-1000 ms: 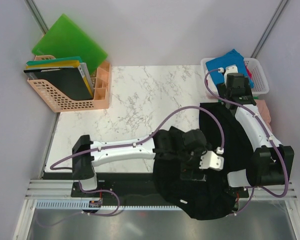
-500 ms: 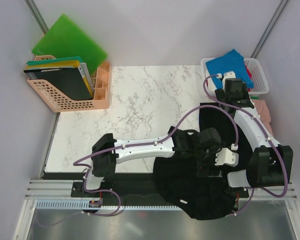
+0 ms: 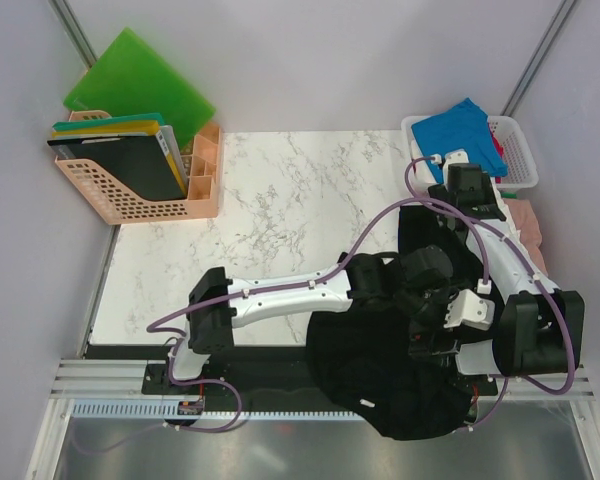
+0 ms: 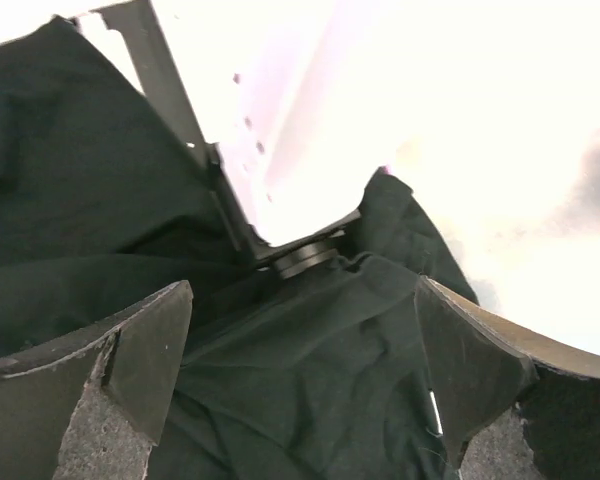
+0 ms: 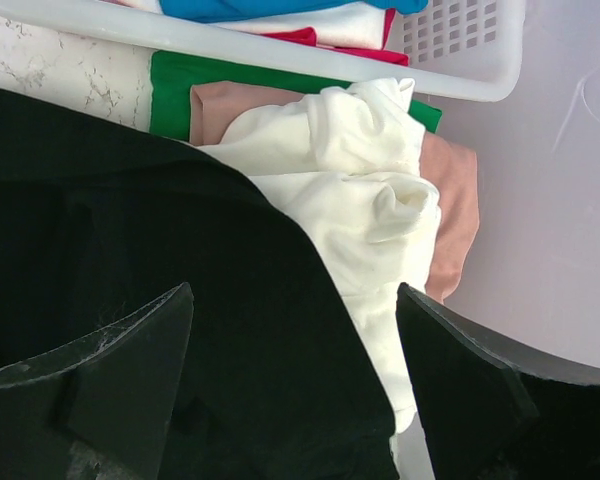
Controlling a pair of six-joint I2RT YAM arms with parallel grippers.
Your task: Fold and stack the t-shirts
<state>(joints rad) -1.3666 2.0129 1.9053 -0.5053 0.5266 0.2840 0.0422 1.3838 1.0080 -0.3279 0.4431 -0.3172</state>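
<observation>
Both gape empty: left end effector (image 4: 300, 385) and right end effector (image 5: 292, 385) over limp black shirt (image 3: 375, 385), five o'clock; likely pinch its edge.

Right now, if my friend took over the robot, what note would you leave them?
Left gripper: open, empty, over the black t-shirt.
Right gripper: open, empty, over that shirt's far edge.
Black t-shirt lies crumpled, unfolded, at the near right of the table.
White t-shirt sits rumpled on a flat pink t-shirt and green t-shirt beside the white basket, which holds the blue t-shirt.
Done: perhaps pink and green.
To do: fold the black one, then the rest; stack.
</observation>
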